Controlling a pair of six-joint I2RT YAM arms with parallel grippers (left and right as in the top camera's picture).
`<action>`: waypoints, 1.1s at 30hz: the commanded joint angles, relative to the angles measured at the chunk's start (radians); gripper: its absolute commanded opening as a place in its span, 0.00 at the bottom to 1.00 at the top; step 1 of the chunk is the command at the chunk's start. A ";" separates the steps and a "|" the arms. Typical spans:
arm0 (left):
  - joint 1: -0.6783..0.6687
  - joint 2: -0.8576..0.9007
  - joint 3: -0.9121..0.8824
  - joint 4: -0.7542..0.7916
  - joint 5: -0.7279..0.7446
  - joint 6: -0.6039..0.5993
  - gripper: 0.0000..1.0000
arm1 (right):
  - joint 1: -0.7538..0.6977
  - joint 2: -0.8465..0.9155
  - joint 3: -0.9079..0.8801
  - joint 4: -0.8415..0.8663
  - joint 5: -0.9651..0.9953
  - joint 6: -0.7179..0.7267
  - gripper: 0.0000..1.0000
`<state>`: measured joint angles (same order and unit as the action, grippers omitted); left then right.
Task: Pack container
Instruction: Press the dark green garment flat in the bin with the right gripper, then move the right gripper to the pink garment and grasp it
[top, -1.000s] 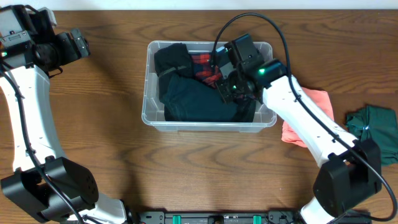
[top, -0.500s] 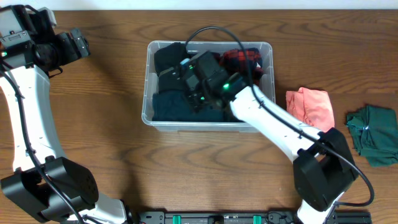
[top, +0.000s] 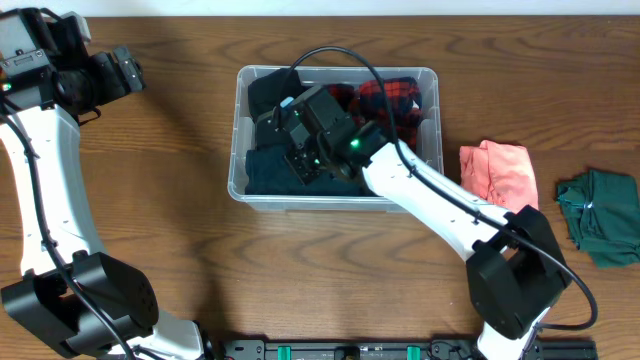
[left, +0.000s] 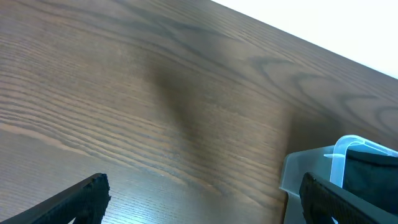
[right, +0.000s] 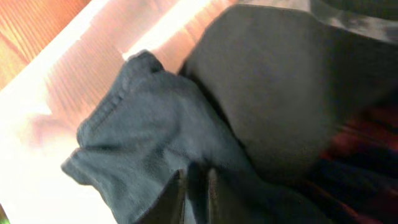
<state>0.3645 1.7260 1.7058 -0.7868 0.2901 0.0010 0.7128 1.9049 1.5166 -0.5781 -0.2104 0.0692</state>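
Although the brown wooden table (top: 150, 250) is wide, you need only its middle, where the large clear plastic rectangular container (top: 262, 202) stands, its long axis running from the robot's left to its right. The white right arm (top: 440, 205) reaches over the near wall into its left half; the white left arm (top: 50, 200) is at the far left corner, well apart. Inside lie a dark blue cloth (top: 262, 172) at the near left, a black garment (top: 270, 92) behind it and a red checked garment (top: 395, 100) at the far right. Outside, on the robot's right, a salmon pink cloth (top: 497, 170) lies near the container and a dark green cloth (top: 600, 215) farther out. The right claw (right: 196, 193) presses on the dark blue cloth; its fingers are almost together, with a thin slit where a fold of cloth lies, but whether they pinch it I cannot tell. The left claw (left: 203, 186) stands fully open and holds nothing. In my judgement the salmon pink cloth is the next piece: it lies to the right of the right claw, past the container's short right wall, so the right arm is the nearer one, and you should lift the claw above the rim before moving sideways.
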 joint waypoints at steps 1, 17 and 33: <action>0.001 -0.007 -0.001 0.000 0.012 0.014 0.98 | -0.037 -0.029 0.104 -0.047 0.011 0.000 0.25; 0.001 -0.007 -0.001 -0.001 0.012 0.014 0.98 | -0.534 -0.276 0.293 -0.677 -0.112 0.097 0.72; 0.001 -0.007 -0.001 -0.001 0.012 0.014 0.98 | -1.209 -0.283 -0.059 -0.606 -0.101 -0.087 0.83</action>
<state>0.3645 1.7260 1.7058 -0.7868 0.2897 0.0013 -0.4511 1.6291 1.5452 -1.2289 -0.2935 0.0444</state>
